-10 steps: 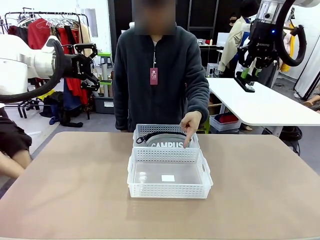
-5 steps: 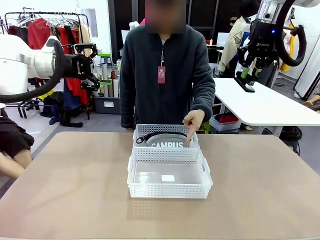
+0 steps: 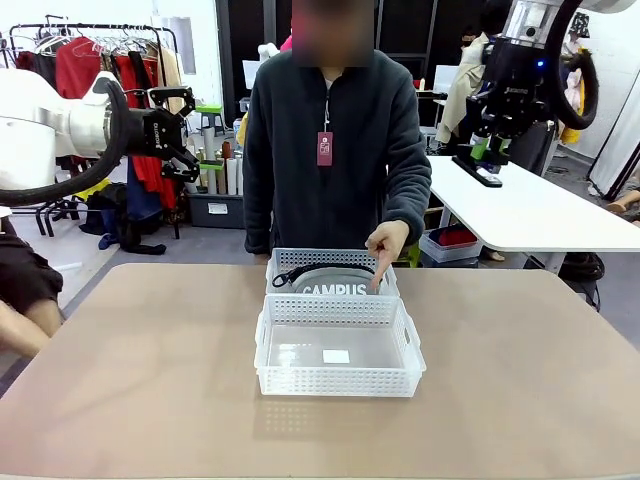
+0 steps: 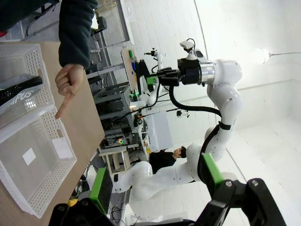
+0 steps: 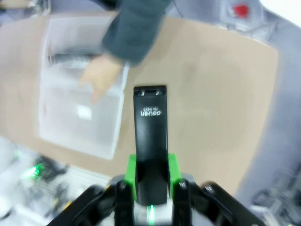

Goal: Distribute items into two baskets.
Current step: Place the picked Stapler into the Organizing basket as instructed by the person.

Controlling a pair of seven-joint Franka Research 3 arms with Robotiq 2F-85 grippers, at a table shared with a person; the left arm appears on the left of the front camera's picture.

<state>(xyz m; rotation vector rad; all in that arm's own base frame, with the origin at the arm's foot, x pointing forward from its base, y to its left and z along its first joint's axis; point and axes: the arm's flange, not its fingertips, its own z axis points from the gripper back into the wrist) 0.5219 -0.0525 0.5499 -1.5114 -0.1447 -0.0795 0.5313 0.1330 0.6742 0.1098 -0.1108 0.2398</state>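
My right gripper is clamped on the stapler, high up and well off to the right of the 2 baskets. The empty nearer basket lies down-left; the stapler's long axis runs out along my fingers. The pouch sits in the far basket. My left gripper hangs wide open, holding nothing.

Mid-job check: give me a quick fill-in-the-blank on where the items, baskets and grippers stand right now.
1. The grey pouch lies in the ____ basket.
2. The right gripper is shut on the black ____.
3. The larger basket holds ____ items.
4. The left gripper, raised beside the table, is ____.

Missing words: far; stapler; no; open
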